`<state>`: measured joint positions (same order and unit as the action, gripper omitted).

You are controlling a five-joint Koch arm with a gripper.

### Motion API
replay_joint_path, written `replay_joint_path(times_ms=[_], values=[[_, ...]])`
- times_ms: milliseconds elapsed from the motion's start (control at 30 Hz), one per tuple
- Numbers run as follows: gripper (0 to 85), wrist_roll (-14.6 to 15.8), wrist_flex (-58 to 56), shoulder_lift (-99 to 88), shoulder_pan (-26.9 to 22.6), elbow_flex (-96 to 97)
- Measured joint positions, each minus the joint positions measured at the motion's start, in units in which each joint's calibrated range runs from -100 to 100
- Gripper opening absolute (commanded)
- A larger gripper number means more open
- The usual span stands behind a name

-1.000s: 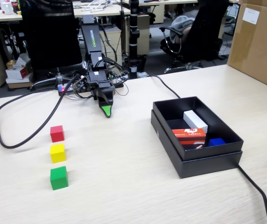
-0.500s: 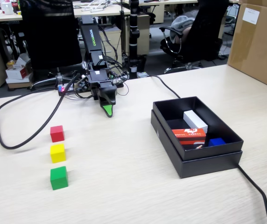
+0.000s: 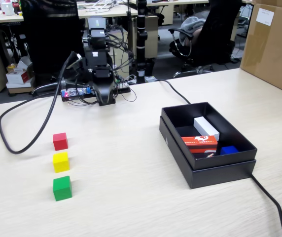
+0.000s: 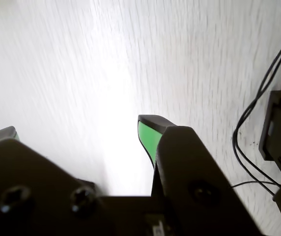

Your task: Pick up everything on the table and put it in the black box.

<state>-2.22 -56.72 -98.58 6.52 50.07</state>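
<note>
Three small cubes lie in a column on the left of the pale table [image 3: 131,197] in the fixed view: red [image 3: 60,141], yellow [image 3: 61,161], green [image 3: 62,187]. The black box [image 3: 220,173] sits at the right on its lid. My gripper [image 3: 104,98] hangs folded back close to the arm's base, far behind the cubes. In the wrist view my gripper [image 4: 79,129] is open, its green-lined fingertips [image 4: 148,132] wide apart over bare table [image 4: 81,59]. No cube shows in that view.
Inside the box lie a white block [image 3: 206,128], a red-orange carton [image 3: 199,143] and something blue [image 3: 228,149]. A thick black cable [image 3: 27,140] loops behind the cubes; another cable [image 3: 271,202] runs from the box. A brown carton [image 3: 271,44] stands far right.
The arm has folded back and risen toward its base, pulling the gripper away from the table's middle. The cable loop at left shifted slightly. Cubes and box have not moved.
</note>
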Motion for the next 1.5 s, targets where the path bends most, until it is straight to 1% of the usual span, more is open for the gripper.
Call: replay_joint_path(times_ms=[67,200,433,567,633,667,700,767,933,1033,1200,1400,1500], values=[[47.1,-1.12,-3.41,1.17,1.71,-4.29],[47.1,-4.40,-7.74,8.03,6.06,-11.59],[47.1,-10.16,-7.98,28.09,14.02,-20.17],[47.1,-11.92,-7.98,42.72,16.51,-26.65],[47.1,-12.26,-7.98,49.84,17.14,-30.21],[47.1,-12.45,-7.98,56.31,17.48,-34.23],[47.1,-12.50,-7.98,56.44,17.48,-34.41],[47.1,-12.84,-8.05,63.17,17.63,-38.61],[47.2,-14.99,-7.43,79.87,17.78,-46.19],[47.3,-15.78,-7.12,81.94,17.78,-46.28],[47.2,-15.73,-6.74,85.95,17.05,-46.37],[47.2,-15.73,-1.47,89.84,16.17,-46.19],[47.2,-15.68,-1.24,91.26,16.02,-46.28]])
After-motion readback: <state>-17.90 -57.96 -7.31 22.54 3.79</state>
